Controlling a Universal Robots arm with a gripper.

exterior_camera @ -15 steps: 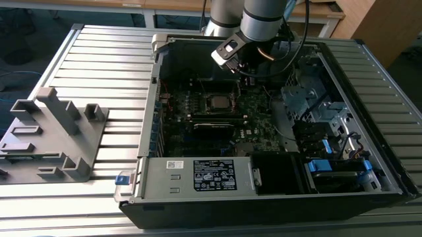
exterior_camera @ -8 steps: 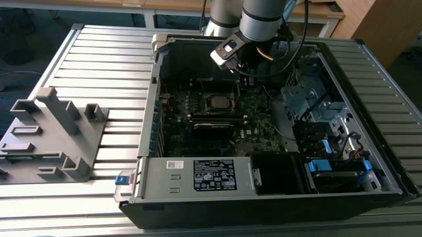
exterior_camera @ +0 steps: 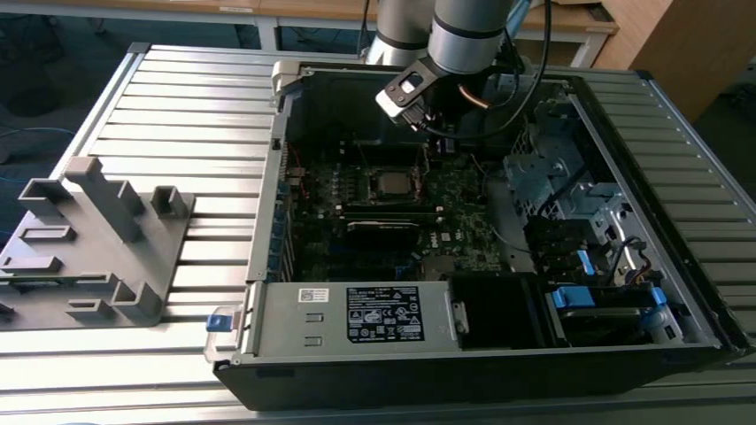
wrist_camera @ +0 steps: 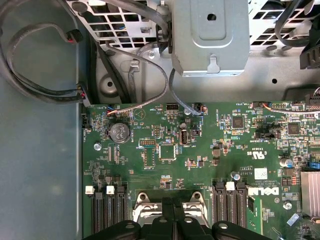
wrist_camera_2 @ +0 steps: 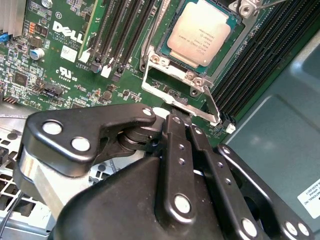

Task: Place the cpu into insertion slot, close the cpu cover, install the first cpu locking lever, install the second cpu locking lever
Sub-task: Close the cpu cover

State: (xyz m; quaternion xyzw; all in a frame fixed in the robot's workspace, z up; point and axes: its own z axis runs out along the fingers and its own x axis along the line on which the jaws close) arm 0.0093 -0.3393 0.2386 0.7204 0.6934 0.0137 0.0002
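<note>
One cpu (wrist_camera_2: 199,36), a dull silver square, lies seated in the insertion slot (wrist_camera_2: 151,64) on the green motherboard (wrist_camera_2: 60,60), inside an open computer case (exterior_camera: 473,381) on a ribbed metal worktop (exterior_camera: 177,97). Long black memory slots (wrist_camera_2: 125,35) flank the insertion slot on both sides. Just beside the slot's silver rim hovers the black gripper (wrist_camera_2: 181,119), its jaws pressed together with nothing between them.
</note>
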